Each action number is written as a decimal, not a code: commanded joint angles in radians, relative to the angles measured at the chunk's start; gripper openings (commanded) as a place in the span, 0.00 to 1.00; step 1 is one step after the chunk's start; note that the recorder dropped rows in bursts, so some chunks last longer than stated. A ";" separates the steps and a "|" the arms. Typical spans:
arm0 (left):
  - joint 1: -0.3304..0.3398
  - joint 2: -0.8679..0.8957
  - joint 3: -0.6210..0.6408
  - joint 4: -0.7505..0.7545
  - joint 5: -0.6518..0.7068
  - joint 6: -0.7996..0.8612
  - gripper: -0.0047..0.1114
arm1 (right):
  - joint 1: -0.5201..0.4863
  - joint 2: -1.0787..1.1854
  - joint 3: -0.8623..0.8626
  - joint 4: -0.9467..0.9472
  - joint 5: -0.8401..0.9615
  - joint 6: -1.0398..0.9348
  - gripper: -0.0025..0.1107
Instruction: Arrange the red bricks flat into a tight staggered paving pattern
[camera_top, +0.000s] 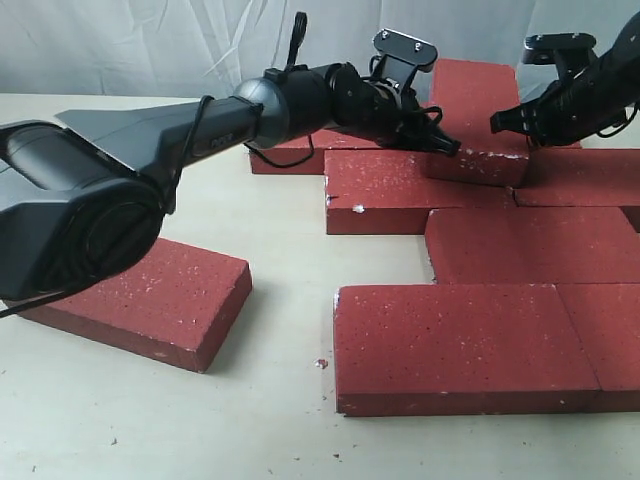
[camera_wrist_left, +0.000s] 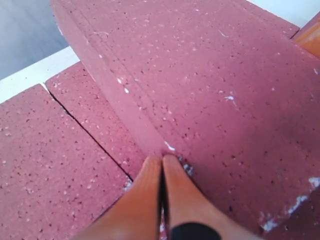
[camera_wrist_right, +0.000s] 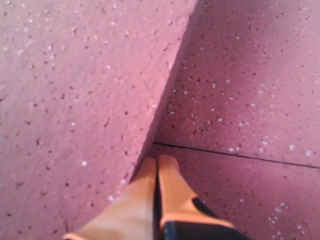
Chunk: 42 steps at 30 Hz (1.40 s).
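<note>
Pale table (camera_top: 280, 400) under red bricks (camera_top: 450, 345) — right-hand ones cut off. Stretched low, left gripper (camera_top: 447, 146) and right gripper (camera_top: 499, 123) — fingers (camera_wrist_left: 150, 190) pressed together, empty, against tilted brick (camera_top: 480, 100).

A wrinkled white sheet (camera_top: 120, 40) hangs behind the pale beige tabletop (camera_top: 280, 400).

1. The red bricks (camera_top: 465, 345) are showing rough, matt, white-speckled faces, chipped whitish at some corners.
2. The bench (camera_top: 280, 420) under the bricks is looking smooth, pale and matt.
3. The left fingers (camera_wrist_left: 145, 197) against the bricks are looking smooth and matt.
</note>
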 joint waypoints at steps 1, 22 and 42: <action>-0.013 -0.014 -0.007 -0.013 -0.014 0.005 0.04 | 0.017 -0.028 -0.005 0.014 0.014 -0.007 0.02; 0.019 -0.377 0.147 0.261 0.298 -0.089 0.04 | 0.232 -0.244 -0.005 0.029 0.127 -0.012 0.02; 0.296 -0.896 1.001 0.257 -0.052 -0.122 0.04 | 0.568 -0.217 -0.005 0.125 -0.029 0.038 0.02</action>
